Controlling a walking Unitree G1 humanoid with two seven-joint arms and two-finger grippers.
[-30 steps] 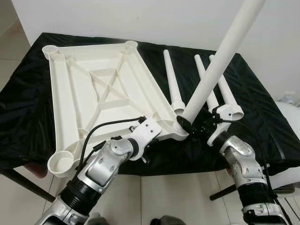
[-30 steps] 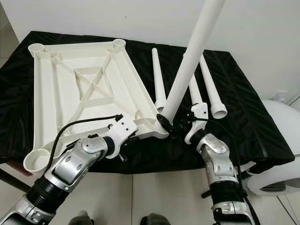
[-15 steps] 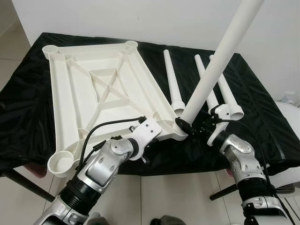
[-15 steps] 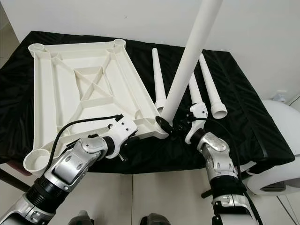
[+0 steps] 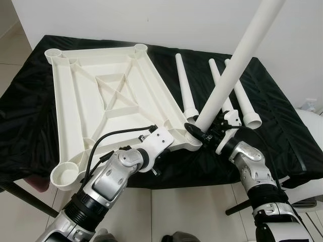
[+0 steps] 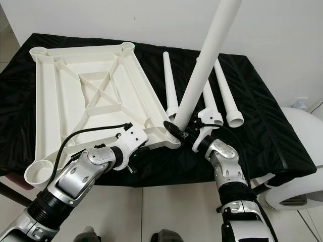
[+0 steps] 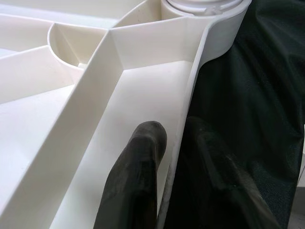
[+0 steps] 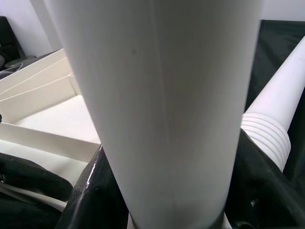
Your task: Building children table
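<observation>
Across the left half of the head views, on a black cloth (image 5: 30, 116) covering the work surface, a white plastic tabletop (image 5: 81, 108) lying upside down, ribs and diagonal braces facing up, a round leg socket at each corner. At lower left, one empty socket (image 5: 65, 175) hanging past the cloth's near edge. Just right of it, rising from the bottom of the frame, the silver left arm, with the left gripper (image 7: 167, 157) clamped on the tabletop's near right rim: in the left wrist view one black finger (image 7: 138, 176) inside the rim wall, the other outside against the cloth, pinching the thin wall between them. At lower centre, beside that grip, the near right corner socket (image 5: 193, 141) with the base of a long white leg (image 5: 232, 75) set at it, the leg leaning up and to the right, out past the top edge of the frame. Immediately right of the socket, the right gripper (image 5: 206, 134) closed around the leg's lower end, black fingers (image 8: 90, 191) wrapping both sides of the tube in the right wrist view. Behind, in the upper centre and right, three more white legs (image 5: 184, 86) lying loose on the cloth, roughly parallel, wide threaded ends toward the near edge. At far right, part of a white rounded object (image 6: 303, 151) beyond the cloth's edge; pale floor tiles along the bottom.
</observation>
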